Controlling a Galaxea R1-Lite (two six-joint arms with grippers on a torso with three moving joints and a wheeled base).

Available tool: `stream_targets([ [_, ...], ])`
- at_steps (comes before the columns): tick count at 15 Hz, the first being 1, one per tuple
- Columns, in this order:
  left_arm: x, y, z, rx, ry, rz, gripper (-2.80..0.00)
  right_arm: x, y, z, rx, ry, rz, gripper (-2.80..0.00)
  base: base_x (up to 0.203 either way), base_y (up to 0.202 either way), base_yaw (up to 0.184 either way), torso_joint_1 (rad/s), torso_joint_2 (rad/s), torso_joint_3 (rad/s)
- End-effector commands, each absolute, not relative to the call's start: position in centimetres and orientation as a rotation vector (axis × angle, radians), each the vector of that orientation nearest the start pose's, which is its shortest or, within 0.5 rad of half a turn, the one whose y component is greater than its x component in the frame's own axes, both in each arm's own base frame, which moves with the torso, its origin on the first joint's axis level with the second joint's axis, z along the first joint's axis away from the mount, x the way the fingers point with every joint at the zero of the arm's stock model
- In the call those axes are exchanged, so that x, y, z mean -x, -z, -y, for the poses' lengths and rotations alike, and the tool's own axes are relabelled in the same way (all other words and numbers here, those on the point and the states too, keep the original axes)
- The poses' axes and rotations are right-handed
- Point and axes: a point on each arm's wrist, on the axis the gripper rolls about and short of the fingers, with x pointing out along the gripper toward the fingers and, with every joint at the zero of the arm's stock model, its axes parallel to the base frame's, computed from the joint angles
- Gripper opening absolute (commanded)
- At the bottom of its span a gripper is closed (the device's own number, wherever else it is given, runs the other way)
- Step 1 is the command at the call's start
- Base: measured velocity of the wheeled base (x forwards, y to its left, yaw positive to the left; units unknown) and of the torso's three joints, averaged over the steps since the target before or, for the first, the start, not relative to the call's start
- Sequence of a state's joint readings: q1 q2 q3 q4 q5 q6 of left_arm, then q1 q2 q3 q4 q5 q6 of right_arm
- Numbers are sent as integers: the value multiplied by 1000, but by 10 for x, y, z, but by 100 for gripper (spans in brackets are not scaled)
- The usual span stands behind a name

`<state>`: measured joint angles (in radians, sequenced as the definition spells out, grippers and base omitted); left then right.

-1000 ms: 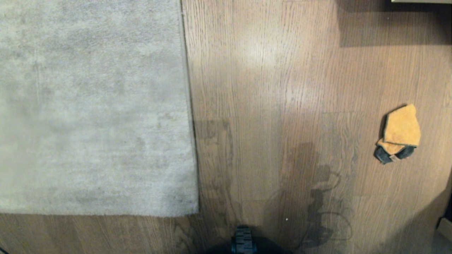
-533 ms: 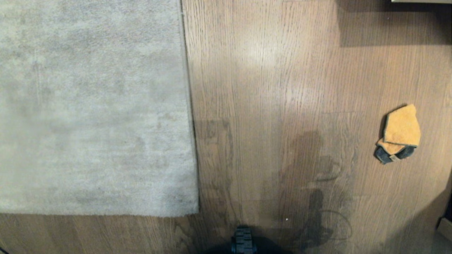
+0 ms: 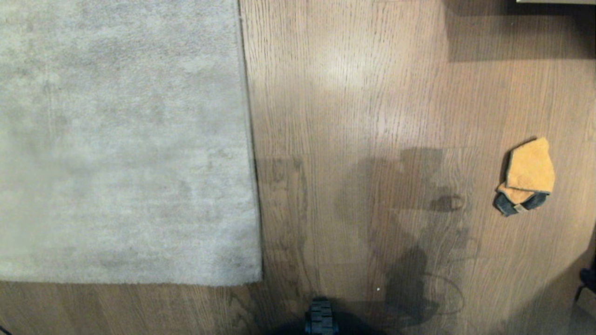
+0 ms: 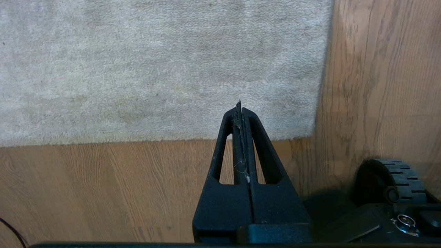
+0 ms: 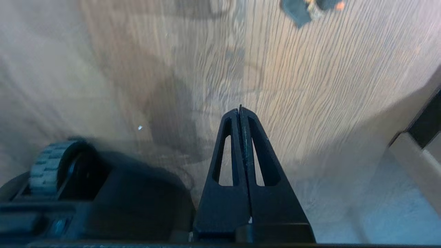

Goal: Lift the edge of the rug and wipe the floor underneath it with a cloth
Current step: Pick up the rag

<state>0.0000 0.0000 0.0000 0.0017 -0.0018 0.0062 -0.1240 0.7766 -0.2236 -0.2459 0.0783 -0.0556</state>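
The grey-beige rug [image 3: 121, 139] lies flat on the left of the head view, its straight rug edge [image 3: 249, 139] ending at a near corner [image 3: 258, 279]. Brown wood floor [image 3: 363, 93] fills the rest. The orange-yellow cloth [image 3: 528, 170], folded with a dark grey part at its near end, lies on the floor at the right. My left gripper [image 4: 239, 103] is shut and empty, held above the rug's near border [image 4: 155, 141]. My right gripper [image 5: 240, 107] is shut and empty over bare floor, with the cloth's dark end [image 5: 303, 10] well ahead of it.
The robot's base and a wheel [image 3: 321, 316] sit at the near middle. A dark piece of furniture [image 3: 587, 279] is at the right edge, and a shaded object's edge [image 3: 554, 2] at the far right corner. The arm's shadow [image 3: 409, 223] falls on the planks.
The right arm's shadow on the floor has grown and spread away from the base toward the cloth. Rug, cloth and camera have not moved.
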Motion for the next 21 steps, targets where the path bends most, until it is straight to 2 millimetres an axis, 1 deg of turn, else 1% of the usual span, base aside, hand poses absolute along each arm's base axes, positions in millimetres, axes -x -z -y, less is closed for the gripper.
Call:
stream_targets([
  [1, 23, -75, 0, -6, 2, -2, -280, -96, -155, 10, 74, 28, -383, -280, 0, 0, 0, 0, 0, 0],
  [2, 23, -75, 0, -6, 2, -2, -280, -101, -157, 11, 94, 35, -391, 0, 0, 0, 0, 0, 0, 0],
  [4, 23, -75, 0, -6, 2, -2, -280, -115, -158, 14, 120, 89, -426, 0, 0, 0, 0, 0, 0, 0],
  [6, 23, -75, 0, -6, 2, -2, -280, -135, -157, 21, 144, 169, -447, 0, 0, 0, 0, 0, 0, 0],
  [11, 23, -75, 0, -6, 2, -2, -280, -182, -150, 48, 141, 325, -479, 0, 0, 0, 0, 0, 0, 0],
  [12, 23, -75, 0, -6, 2, -2, -280, -191, -147, 56, 140, 362, -481, 0, 0, 0, 0, 0, 0, 0],
  [15, 23, -75, 0, -6, 2, -2, -280, -219, -140, 89, 132, 470, -500, 0, 0, 0, 0, 0, 0, 0],
  [17, 23, -75, 0, -5, 2, -2, -280, -240, -133, 108, 119, 509, -510, 0, 0, 0, 0, 0, 0, 0],
  [21, 23, -75, 0, -6, 2, -2, -280, -281, -129, 143, 105, 559, -472, 0, 0, 0, 0, 0, 0, 0],
])
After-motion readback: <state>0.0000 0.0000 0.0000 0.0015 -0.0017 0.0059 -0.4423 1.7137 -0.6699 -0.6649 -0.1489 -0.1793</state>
